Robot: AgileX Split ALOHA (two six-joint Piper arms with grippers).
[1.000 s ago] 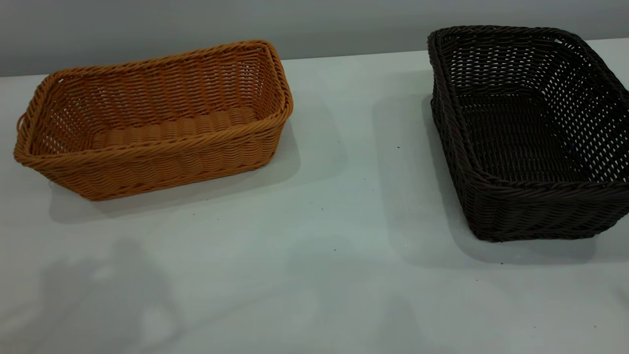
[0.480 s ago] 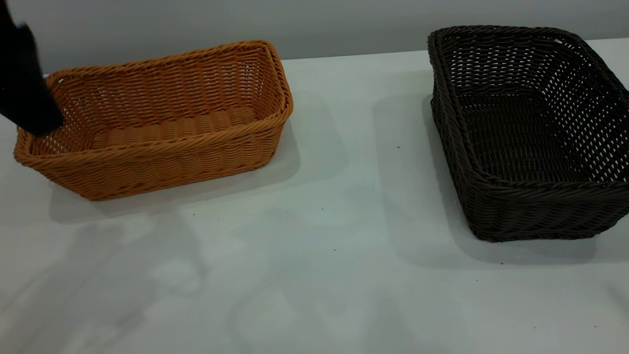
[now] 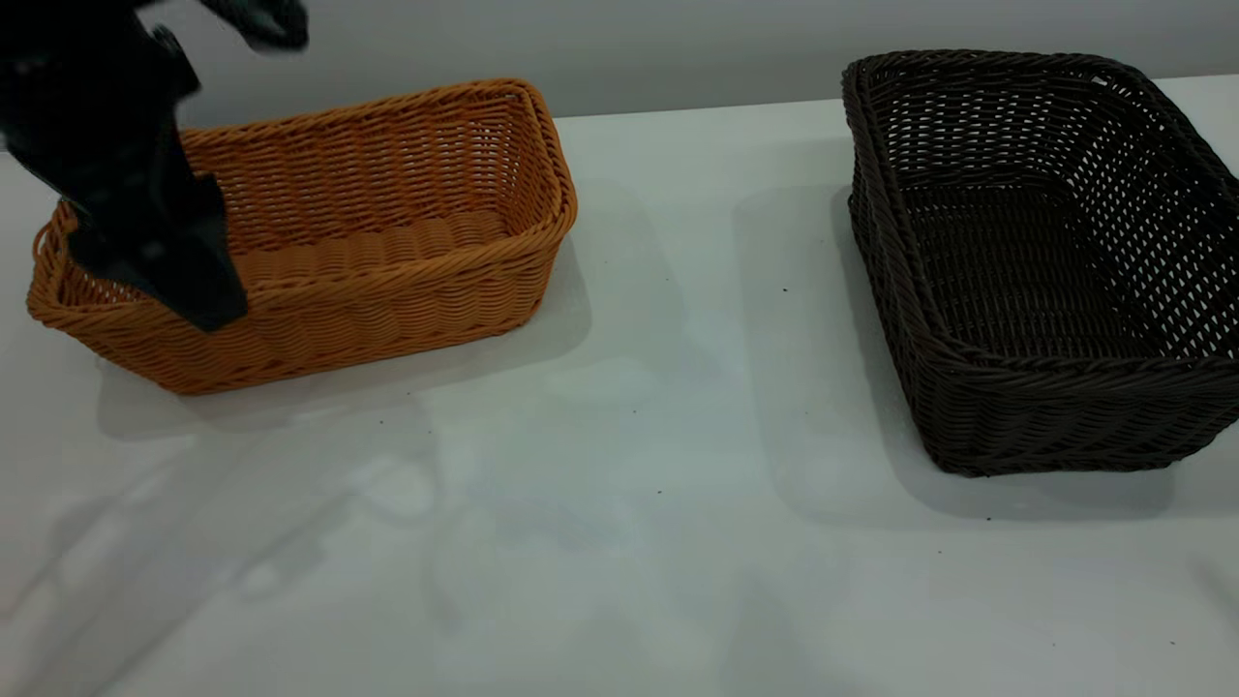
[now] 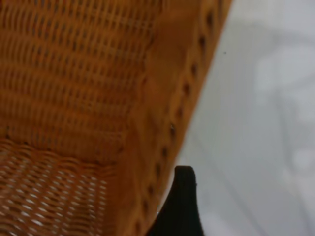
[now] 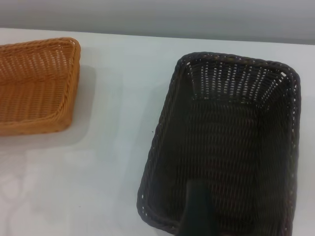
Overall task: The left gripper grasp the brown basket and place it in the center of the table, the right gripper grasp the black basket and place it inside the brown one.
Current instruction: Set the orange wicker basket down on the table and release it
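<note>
The brown basket (image 3: 319,242) stands on the white table (image 3: 619,465) at the left. The black basket (image 3: 1045,261) stands at the right. My left gripper (image 3: 189,290) hangs over the brown basket's left end, its lower tip in front of the near rim. In the left wrist view the brown basket's rim (image 4: 167,113) is very close, and a black tip of the left gripper (image 4: 183,206) sits just outside it, over the table. In the right wrist view a black tip of my right gripper (image 5: 198,214) hovers above the black basket (image 5: 231,142); the brown basket (image 5: 37,86) lies farther off.
A grey wall (image 3: 678,48) runs behind the table's far edge. Bare white table (image 3: 697,290) lies between the two baskets and in front of them. The black basket reaches the exterior view's right edge.
My left arm has come in from the upper left and moved right and down over the brown basket's left end. Both baskets stay in place.
</note>
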